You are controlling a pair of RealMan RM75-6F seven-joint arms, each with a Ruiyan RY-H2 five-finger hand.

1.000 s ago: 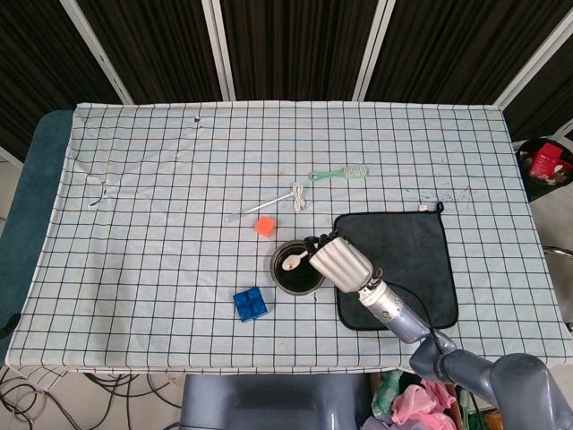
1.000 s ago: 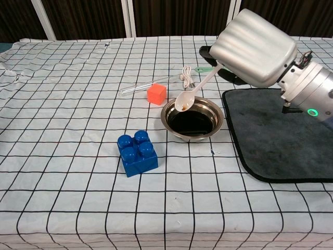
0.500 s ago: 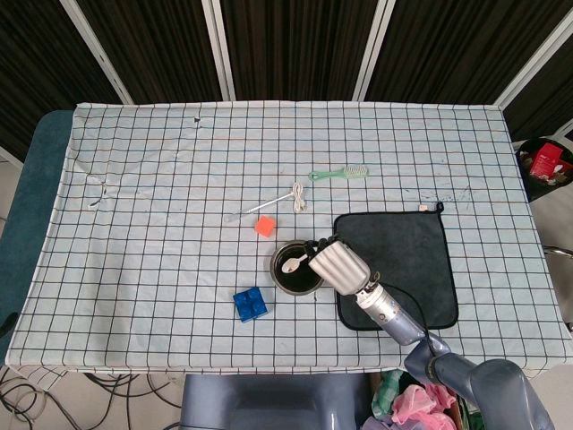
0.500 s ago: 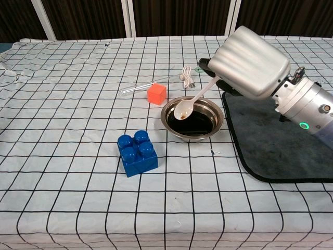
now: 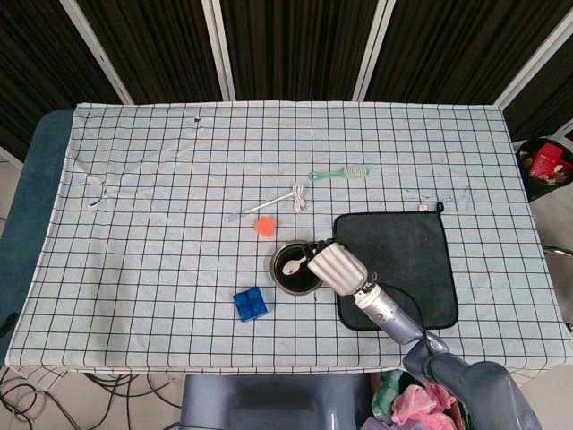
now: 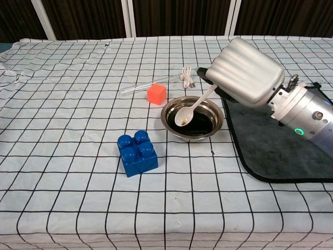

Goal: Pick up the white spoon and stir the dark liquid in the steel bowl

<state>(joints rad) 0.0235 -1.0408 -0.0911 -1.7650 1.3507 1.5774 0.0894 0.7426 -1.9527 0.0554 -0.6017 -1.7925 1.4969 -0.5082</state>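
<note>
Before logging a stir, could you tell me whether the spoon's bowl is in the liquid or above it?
Cannot tell: the white spoon, held by the right robot hand, hangs low inside the steel bowl.

No readable text, labels, brands or numbers in either view. The small red box with white markings (image 5: 547, 162) off the table's far right edge has a printed face, but it's too small and blurred to read.

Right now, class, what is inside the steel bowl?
Dark liquid fills the steel bowl. The white spoon, held by the right hand, has its tip over it. The bowl's bottom is hidden.
</note>
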